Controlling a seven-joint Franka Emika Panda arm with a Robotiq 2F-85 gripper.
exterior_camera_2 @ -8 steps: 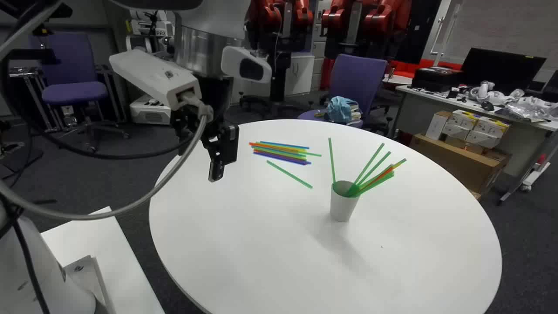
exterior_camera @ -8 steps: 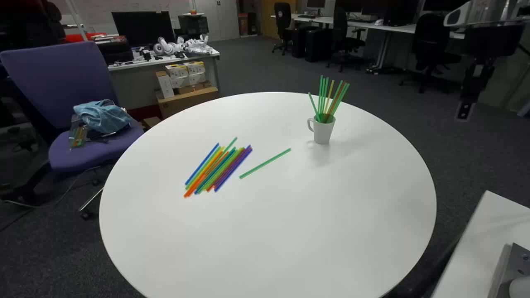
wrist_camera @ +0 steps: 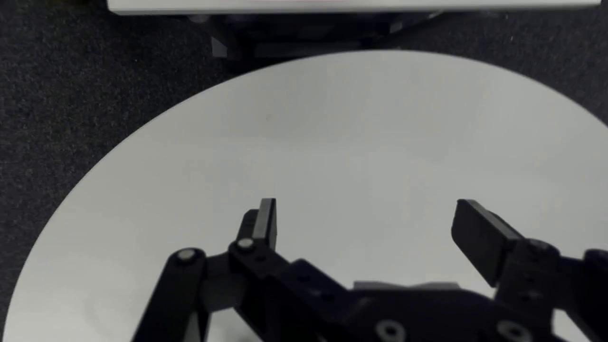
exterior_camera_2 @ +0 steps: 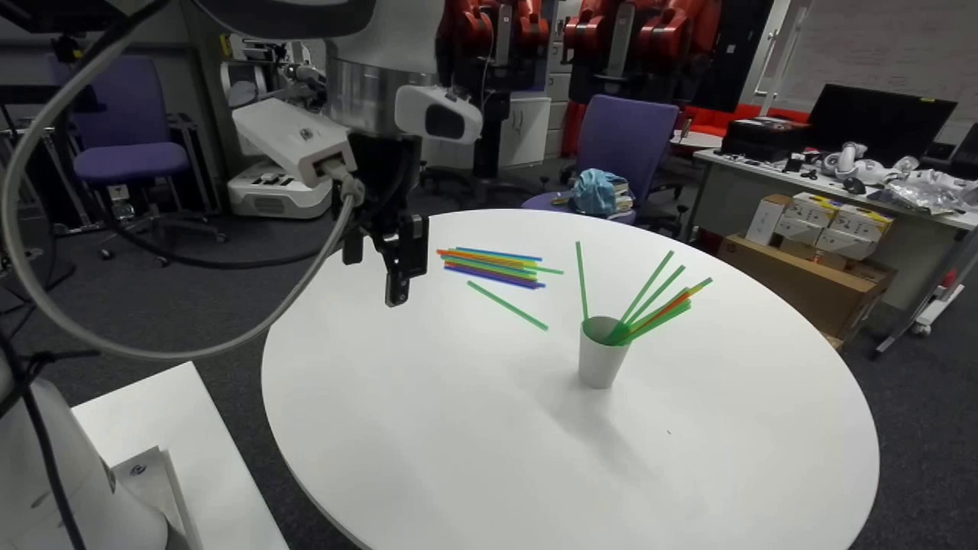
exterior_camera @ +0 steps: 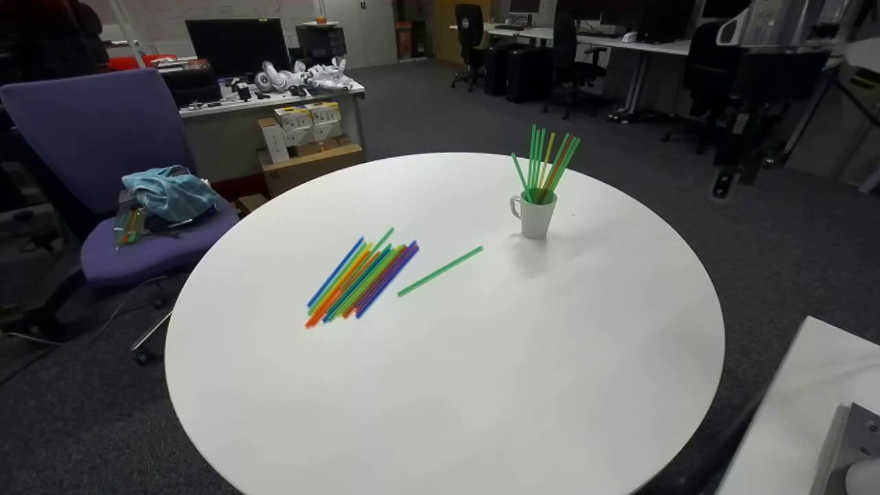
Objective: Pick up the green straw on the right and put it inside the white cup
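A single light-green straw lies flat on the round table, between the straw pile and the cup; it also shows in an exterior view. The white cup stands upright with several straws in it, mostly green; it shows in an exterior view too. My gripper is open and empty, in the air near the table's edge on the robot's side, apart from straw and cup. It also shows dark in an exterior view. In the wrist view the fingers are wide apart over bare table; straw and cup are out of that view.
A pile of coloured straws lies beside the single green straw, also visible in an exterior view. The round white table has a curved edge. A white robot stand and a purple chair stand beside it.
The arm and gripper have moved a little inward towards the table, and the gripper looks slightly turned, with both fingers now showing. The straws and cup have not moved.
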